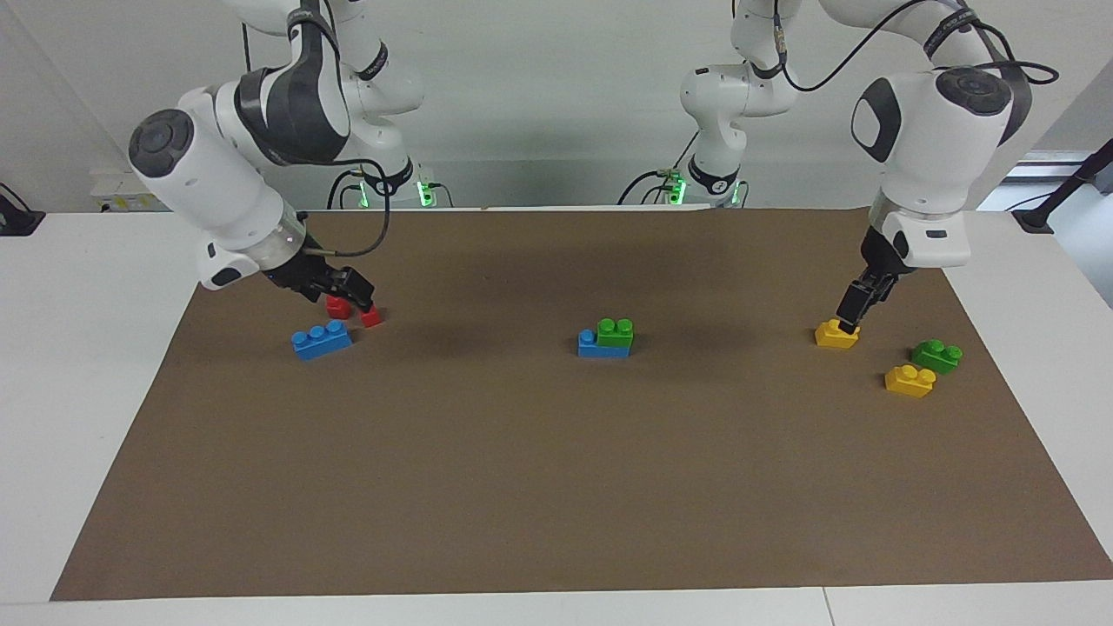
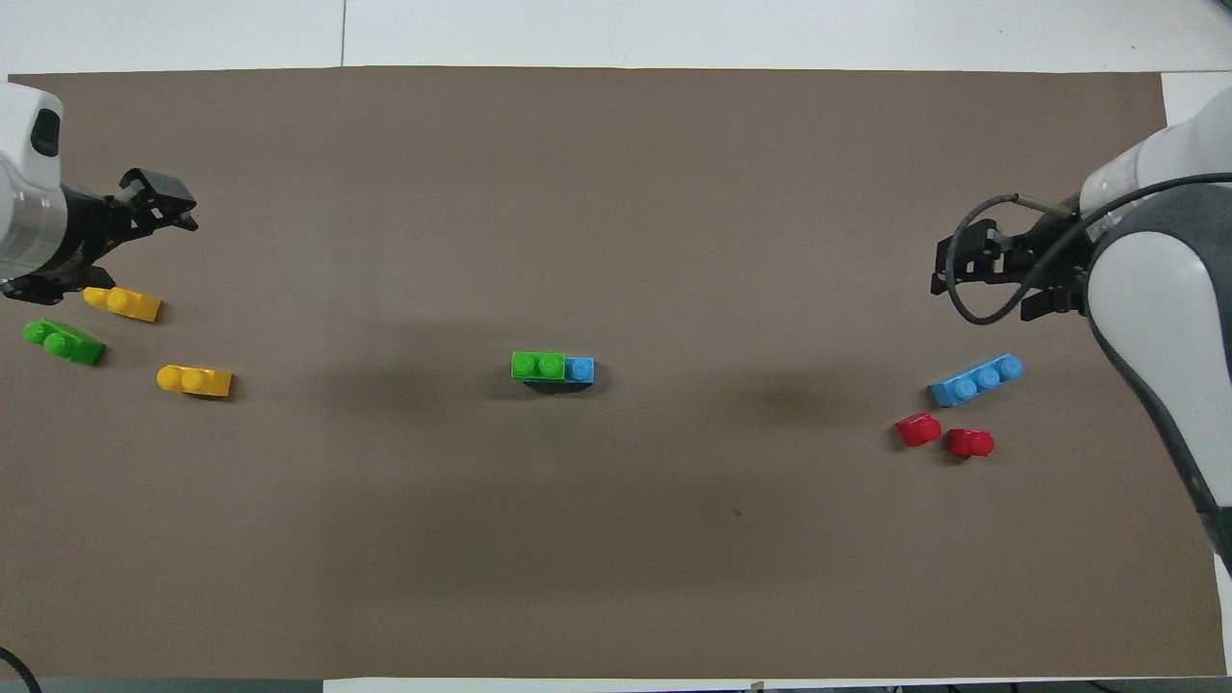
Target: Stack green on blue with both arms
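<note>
A green brick (image 1: 616,334) sits on a blue brick (image 1: 591,346) at the middle of the mat, covering two of its studs; the pair also shows in the overhead view, green (image 2: 537,366) on blue (image 2: 580,370). A second green brick (image 1: 936,356) (image 2: 63,342) lies loose at the left arm's end. A second blue brick (image 1: 321,340) (image 2: 976,379) lies loose at the right arm's end. My left gripper (image 1: 850,320) (image 2: 168,202) is open and empty, over the mat by a yellow brick. My right gripper (image 1: 352,291) (image 2: 938,268) is open and empty, by the loose blue brick.
Two yellow bricks (image 1: 836,334) (image 1: 909,380) lie beside the loose green brick, also in the overhead view (image 2: 122,302) (image 2: 194,379). Two red bricks (image 1: 338,306) (image 1: 371,317) lie beside the loose blue brick, nearer to the robots. A brown mat (image 1: 556,487) covers the white table.
</note>
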### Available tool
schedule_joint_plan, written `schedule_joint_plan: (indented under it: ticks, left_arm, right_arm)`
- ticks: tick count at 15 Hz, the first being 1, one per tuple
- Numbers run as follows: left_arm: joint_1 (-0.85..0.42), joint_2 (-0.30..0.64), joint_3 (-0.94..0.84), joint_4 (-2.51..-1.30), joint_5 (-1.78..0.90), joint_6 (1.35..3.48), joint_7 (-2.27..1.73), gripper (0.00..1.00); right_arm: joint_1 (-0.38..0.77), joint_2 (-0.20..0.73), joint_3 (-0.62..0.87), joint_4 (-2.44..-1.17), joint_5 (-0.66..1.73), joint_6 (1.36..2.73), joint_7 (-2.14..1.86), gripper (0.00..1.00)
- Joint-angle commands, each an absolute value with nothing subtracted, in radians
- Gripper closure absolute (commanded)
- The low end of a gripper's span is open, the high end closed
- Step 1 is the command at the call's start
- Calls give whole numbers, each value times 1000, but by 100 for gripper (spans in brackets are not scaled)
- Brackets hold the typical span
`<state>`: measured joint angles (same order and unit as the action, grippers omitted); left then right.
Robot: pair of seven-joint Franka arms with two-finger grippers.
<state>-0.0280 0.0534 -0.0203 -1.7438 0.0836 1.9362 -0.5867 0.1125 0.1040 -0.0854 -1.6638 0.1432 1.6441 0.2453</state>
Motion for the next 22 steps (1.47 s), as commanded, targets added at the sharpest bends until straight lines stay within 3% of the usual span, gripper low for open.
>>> schedule_joint_plan:
  ticks: [1,4,11,22]
  left_arm:
    - [3,54,-26,-1659,38,1817,-323,0]
    - [5,54,-21,-1591,38,1711,-73,0]
    - [2,57,-32,-1508,28,1487,58,0]
    - [3,54,-21,-1509,-43,1520,81,0]
  right_arm:
    - [112,3,-77,-1677,91,1585,132,0]
    - [101,-51,-78,-1675,66,1543,57,0]
    - [95,-58,-77,-1694,8,1572,17,0]
    - [95,-57,-77,-1697,-21,1641,9,0]
